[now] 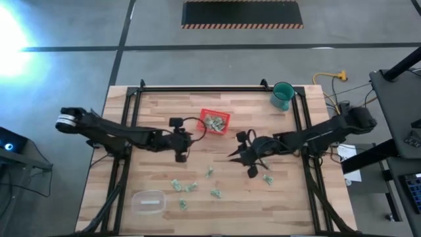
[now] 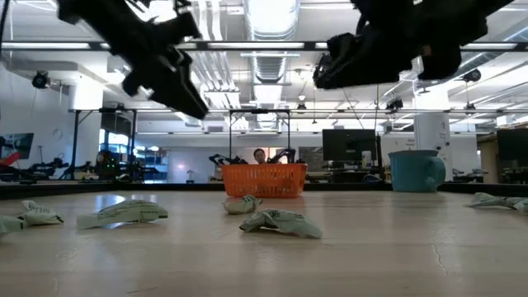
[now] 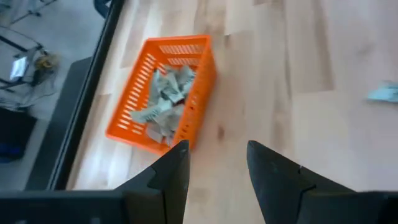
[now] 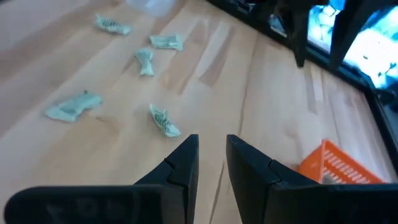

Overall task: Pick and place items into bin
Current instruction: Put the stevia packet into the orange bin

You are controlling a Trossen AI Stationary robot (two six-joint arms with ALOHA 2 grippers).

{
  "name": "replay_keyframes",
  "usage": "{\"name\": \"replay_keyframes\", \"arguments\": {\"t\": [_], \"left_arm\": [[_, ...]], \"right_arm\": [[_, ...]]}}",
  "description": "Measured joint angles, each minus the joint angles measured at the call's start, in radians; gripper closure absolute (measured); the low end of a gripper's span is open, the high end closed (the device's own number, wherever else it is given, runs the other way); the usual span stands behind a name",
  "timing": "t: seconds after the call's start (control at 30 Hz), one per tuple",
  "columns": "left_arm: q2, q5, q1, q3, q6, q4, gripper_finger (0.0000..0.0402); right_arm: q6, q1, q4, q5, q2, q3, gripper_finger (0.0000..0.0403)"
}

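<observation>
The small square bright-red shallow plastic tray [image 1: 215, 122] sits on the far half of the pale wooden table [image 1: 158, 105], slightly left of centre, and it holds a heap of crumpled pale-green and white wrapper pieces [image 1: 214, 122] (in the left wrist view the same tray [image 3: 163, 93] looks orange, its slatted walls plain to see, the pieces [image 3: 165, 101] piled inside). More of these tiny wrapper pieces lie loose on the near half of the table: one [image 1: 209, 172] just in front of the middle, a pair [image 1: 176, 185] to its left, another [image 1: 215, 193] nearer the front, one [image 1: 183, 205] close to the front edge, and one [image 1: 268, 179] off to the right.

The left gripper [image 1: 180, 141] hangs above the table just left of the tray, apart from it. Its two dark fingers [image 3: 176, 171] stand clearly apart with bare wood showing between them, and they hold nothing.

The right gripper [image 1: 245, 153] hovers over the table's middle, to the right of and nearer than the tray. Its fingers [image 4: 184, 163] are parted only by a narrow gap, with nothing between them.

A clear rounded plastic container [image 1: 148, 201] rests near the front left corner, and a teal-green round cup [image 1: 283, 96] stands at the far right edge.
</observation>
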Motion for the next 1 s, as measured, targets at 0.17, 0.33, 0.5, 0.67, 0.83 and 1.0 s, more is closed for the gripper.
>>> {"name": "replay_keyframes", "arguments": {"t": [0.17,0.33,0.5,0.67,0.83,1.0], "left_arm": [[-0.072,-0.005,-0.049,-0.008,-0.099,-0.071,0.0258],[-0.115,-0.006,-0.068,-0.049,-0.108,-0.075,0.0258],[-0.136,-0.008,-0.071,-0.070,-0.139,-0.087,0.0258],[-0.144,-0.009,-0.076,-0.072,-0.207,-0.105,0.0259],[-0.136,-0.007,-0.081,-0.070,-0.270,-0.135,0.0259],[-0.136,-0.003,-0.091,-0.070,-0.311,-0.162,0.0259]], "right_arm": [[-0.077,-0.002,0.098,-0.029,0.132,0.030,0.0330],[-0.085,-0.020,0.108,-0.160,0.242,0.107,0.0330],[-0.086,-0.031,0.105,-0.239,0.340,0.182,0.0330],[-0.106,-0.041,0.087,-0.246,0.427,0.233,0.0330],[-0.138,-0.044,0.043,-0.247,0.518,0.298,0.0318],[-0.141,-0.057,-0.053,-0.244,0.573,0.372,0.0285]]}}
